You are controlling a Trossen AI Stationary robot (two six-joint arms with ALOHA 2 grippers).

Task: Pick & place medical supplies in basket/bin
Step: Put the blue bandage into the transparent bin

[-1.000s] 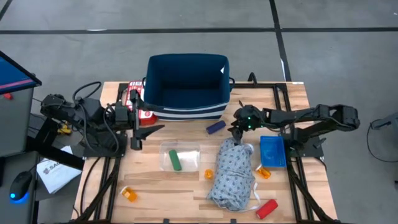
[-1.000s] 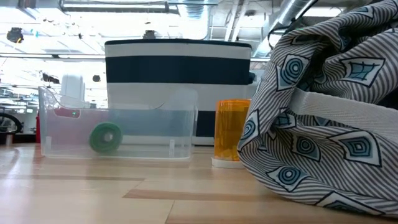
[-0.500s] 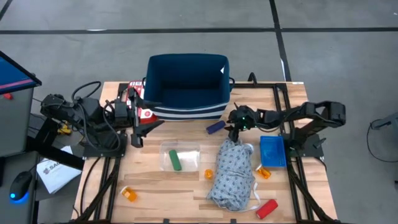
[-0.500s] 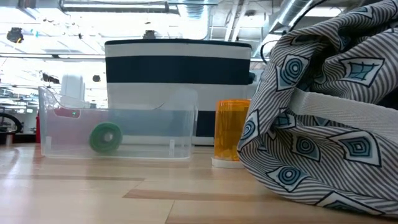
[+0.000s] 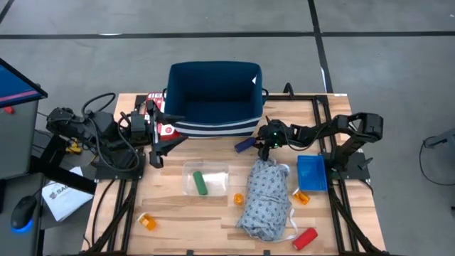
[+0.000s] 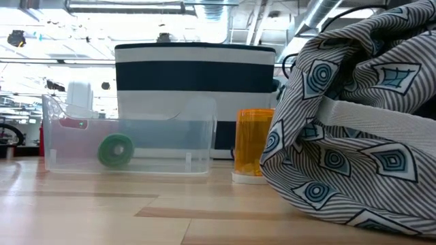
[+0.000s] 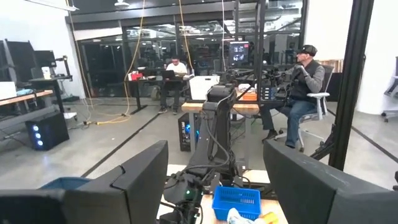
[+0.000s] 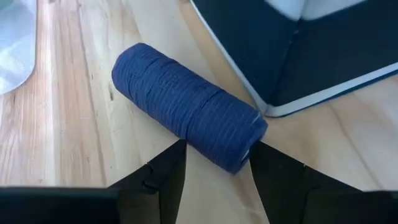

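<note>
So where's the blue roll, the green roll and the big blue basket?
Blue roll (image 8: 186, 116): right wrist view, middle of its wrapped side.
Green roll (image 5: 200, 183): high view, middle of its length.
Big blue basket (image 5: 213, 128): high view, striped front wall.

Pale wooden tabletop. Far edge: navy basket, printed flat box beside it. Blue roll just in front of the basket. Centre: clear tray holding a green roll; orange bottle next to grey patterned cloth. Right side: blue bin, second orange bottle, red roll. Near left: third orange bottle.
</note>
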